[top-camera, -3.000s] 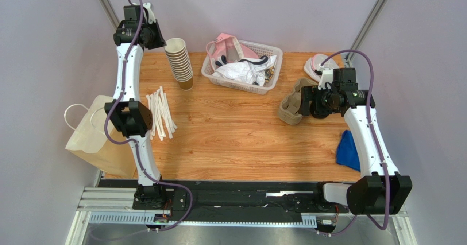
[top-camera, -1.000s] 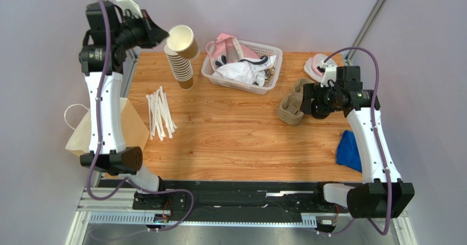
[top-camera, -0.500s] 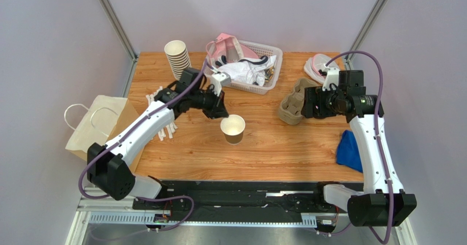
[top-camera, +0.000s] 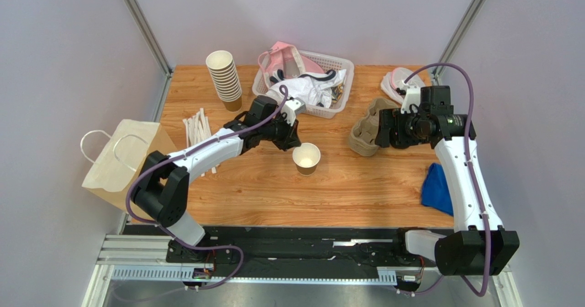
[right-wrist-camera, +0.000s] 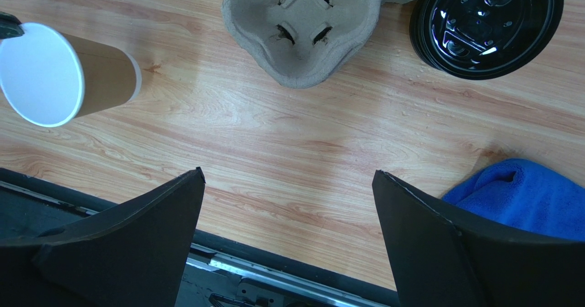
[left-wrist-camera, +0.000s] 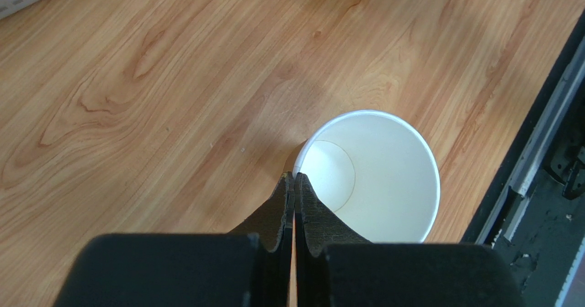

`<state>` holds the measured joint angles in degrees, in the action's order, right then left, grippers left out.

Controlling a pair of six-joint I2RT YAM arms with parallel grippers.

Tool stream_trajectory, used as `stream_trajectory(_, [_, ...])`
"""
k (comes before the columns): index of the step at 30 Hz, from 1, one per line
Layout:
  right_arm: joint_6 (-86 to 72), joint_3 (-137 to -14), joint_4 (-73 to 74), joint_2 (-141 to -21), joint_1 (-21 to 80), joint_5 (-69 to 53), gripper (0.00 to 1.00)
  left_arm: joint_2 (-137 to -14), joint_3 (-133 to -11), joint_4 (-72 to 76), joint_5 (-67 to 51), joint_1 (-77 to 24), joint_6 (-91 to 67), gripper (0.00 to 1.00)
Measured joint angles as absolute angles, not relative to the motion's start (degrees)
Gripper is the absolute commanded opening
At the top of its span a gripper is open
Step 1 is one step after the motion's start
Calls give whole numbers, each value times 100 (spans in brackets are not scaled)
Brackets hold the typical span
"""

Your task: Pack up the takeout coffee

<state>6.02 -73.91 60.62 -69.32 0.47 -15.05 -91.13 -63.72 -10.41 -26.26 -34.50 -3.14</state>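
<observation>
No cup with a black lid shows in any view. A lidless kraft-brown paper cup with a white inside stands upright at the table's middle; it also shows in the left wrist view and the right wrist view. My left gripper is shut on its near rim. I cannot tell if the cup touches the table. A grey pulp cup carrier lies to its right. My right gripper hovers open and empty by the carrier. Black lids lie beside the carrier.
A stack of lidless brown cups stands at the back left. A white basket of pink and white cloth things sits at the back. White sticks lie at the left, a paper bag off the left edge, a blue cloth at the right.
My left arm lifted one cup off the stack, brought it down to the table's middle, and has shifted it a little right toward the carrier. The right arm has barely moved.
</observation>
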Motion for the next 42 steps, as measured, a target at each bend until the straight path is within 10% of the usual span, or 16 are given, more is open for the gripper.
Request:
stream_trajectory(18, [585, -7395, 6064, -6945, 47, -1763, 100, -9238, -5898, -679, -2300, -3763, -445, 5])
stream_trajectory(28, [589, -7526, 6119, -6978, 47, -1815, 100, -9238, -5911, -775, -2167, -3765, -517, 36])
stream_trajectory(36, [617, -7944, 6313, -6982, 47, -1903, 100, -9017, -6403, -1568, -2080, -3765, -543, 99])
stream_trajectory(42, [672, -8182, 6320, -6976, 14, -1848, 100, -8184, -7675, -2491, -1841, -3769, -325, 99])
